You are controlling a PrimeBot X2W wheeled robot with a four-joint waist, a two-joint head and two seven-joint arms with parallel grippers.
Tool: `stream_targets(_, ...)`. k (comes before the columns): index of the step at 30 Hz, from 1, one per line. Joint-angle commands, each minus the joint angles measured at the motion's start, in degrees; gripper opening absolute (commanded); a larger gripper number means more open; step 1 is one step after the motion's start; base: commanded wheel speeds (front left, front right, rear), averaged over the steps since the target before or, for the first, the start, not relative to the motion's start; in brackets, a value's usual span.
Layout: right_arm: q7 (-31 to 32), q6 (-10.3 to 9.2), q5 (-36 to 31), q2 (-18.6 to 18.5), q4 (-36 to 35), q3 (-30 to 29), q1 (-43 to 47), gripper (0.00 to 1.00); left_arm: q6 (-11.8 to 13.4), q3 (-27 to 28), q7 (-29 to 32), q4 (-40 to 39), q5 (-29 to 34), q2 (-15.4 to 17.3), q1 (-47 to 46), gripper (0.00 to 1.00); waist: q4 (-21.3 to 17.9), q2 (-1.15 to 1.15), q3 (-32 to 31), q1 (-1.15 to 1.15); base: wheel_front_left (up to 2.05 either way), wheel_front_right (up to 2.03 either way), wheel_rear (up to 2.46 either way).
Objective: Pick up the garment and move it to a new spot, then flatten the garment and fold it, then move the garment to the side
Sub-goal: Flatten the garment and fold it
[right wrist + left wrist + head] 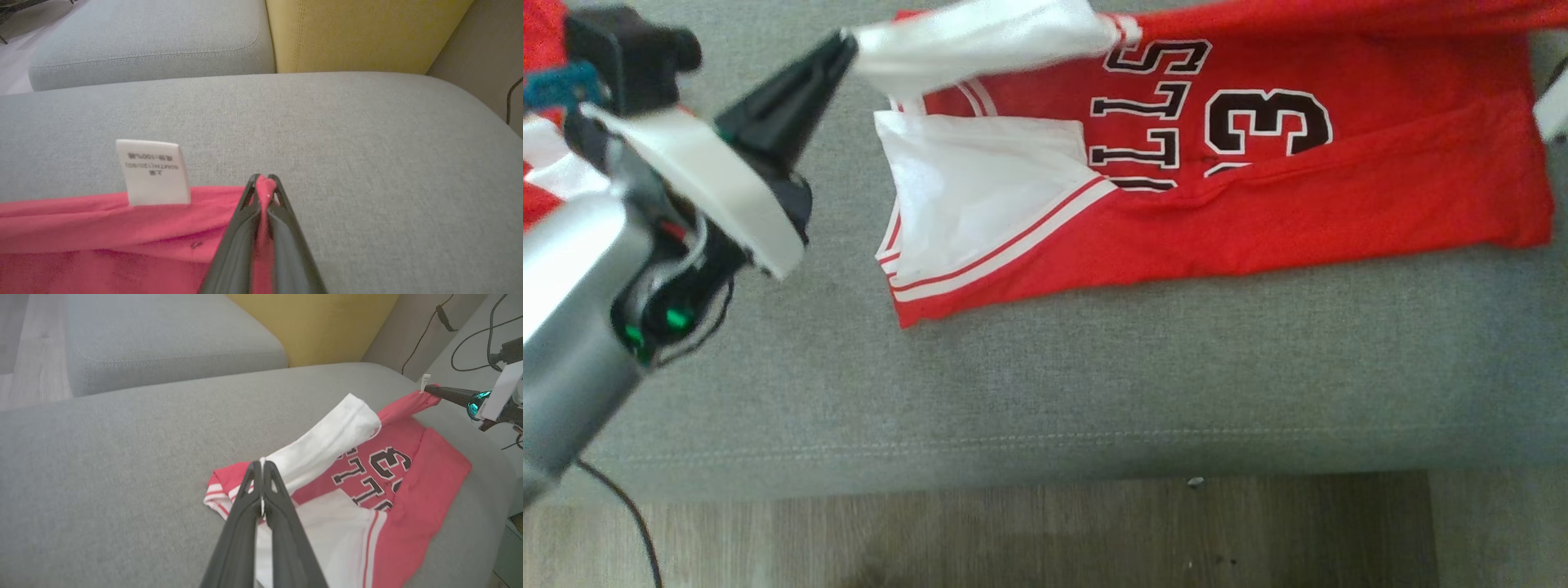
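Surroundings first: a grey sofa seat (1094,392) carries everything. Wood floor (1013,531) runs along its front edge, w/ a dark cable (627,505) trailing at the left. Past the seat's back edge stands a yellow cushion (359,32), w/ a second grey seat (163,339) next to it. More cables (470,347) hang beyond the seat, behind the right gripper (264,179).

The garment (1339,212), a red jersey w/ white sleeves and black lettering, lies partly folded across the seat. It sits well back from the front edge, its upper edge raised btw the two grippers.

Left gripper (261,463): jaws pinched tight on the end of a white sleeve (980,37), which it holds up over the jersey.

Right gripper: jaws clamped on the red hem, w/ fabric poking out btw the tips. A white care label (153,171) stands just beside them.
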Motion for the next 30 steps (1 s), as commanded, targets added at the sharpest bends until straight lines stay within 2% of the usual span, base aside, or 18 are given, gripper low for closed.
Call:
stream_targets(1,0.2,0.34,0.7,-1.1,-4.2,0.1,3.5,0.0,1.4,2.3,0.5,-3.2,-0.1,4.0,0.2,0.0,0.2,0.0,-0.4,0.0,0.0,0.0,0.0)
stream_targets(6,1.8,0.34,1.0,-0.3,-10.1,-1.8,10.8,0.0,4.0,0.1,0.7,-6.0,0.8,5.3,4.5,0.0,0.1,0.0,-1.1,0.0,0.0,0.0,0.0)
stream_targets(14,5.2,0.34,-0.2,1.6,-15.6,-4.8,17.5,0.01,5.0,-1.9,-0.1,-5.1,1.0,4.0,8.1,0.0,0.1,0.0,-1.6,0.0,0.0,0.0,0.0)
stream_targets(15,5.5,0.34,-0.4,1.9,-16.0,-5.1,18.1,0.35,5.1,-2.1,-0.2,-4.6,0.9,3.7,8.4,0.0,0.1,0.0,-1.7,0.0,0.0,0.0,0.0)
stream_targets(16,5.5,0.34,-0.4,1.9,-16.0,-5.1,18.1,0.35,5.1,-2.1,-0.2,-4.6,0.9,3.7,8.4,0.0,0.1,0.0,-1.7,0.0,0.0,0.0,0.0)
stream_targets(17,5.8,0.34,-0.7,2.1,-16.2,-5.4,18.7,0.69,5.3,-2.0,-0.5,-4.0,0.7,3.2,8.6,0.0,0.0,0.0,-1.7,0.0,0.0,0.0,0.0)
stream_targets(18,5.9,0.34,-0.9,2.3,-16.5,-5.7,19.1,1.0,5.6,-1.9,-0.9,-3.4,0.6,2.9,8.9,0.05,0.0,0.0,-1.8,0.0,0.0,0.0,0.0)
stream_targets(19,6.0,0.34,-1.2,2.6,-16.8,-5.8,19.5,1.0,5.7,-2.1,-1.2,-2.7,0.6,2.5,9.1,0.46,-0.1,0.0,-2.0,0.0,0.0,0.0,0.0)
stream_targets(20,5.9,0.34,-1.5,2.8,-17.2,-6.1,19.9,1.0,5.9,-2.2,-1.4,-2.1,0.7,2.2,9.4,1.0,-0.2,0.0,-2.1,0.0,0.0,0.0,0.0)
stream_targets(25,4.8,0.34,-3.2,4.0,-19.1,-9.1,22.8,1.0,8.6,-1.8,-4.4,0.2,0.8,0.5,11.8,1.0,-0.8,0.0,-4.3,0.0,0.0,0.0,0.0)
stream_targets(28,3.0,0.34,-3.9,5.8,-21.1,-12.0,25.4,1.0,12.4,-0.9,-7.1,0.5,1.8,0.0,14.8,1.0,-1.1,0.0,-6.3,0.0,0.0,0.0,0.0)
stream_targets(30,1.2,0.34,-3.8,7.8,-22.7,-13.9,27.5,1.0,15.9,0.5,-8.4,0.1,3.1,-0.4,17.6,1.0,-1.2,0.0,-7.9,0.0,0.0,0.0,0.0)
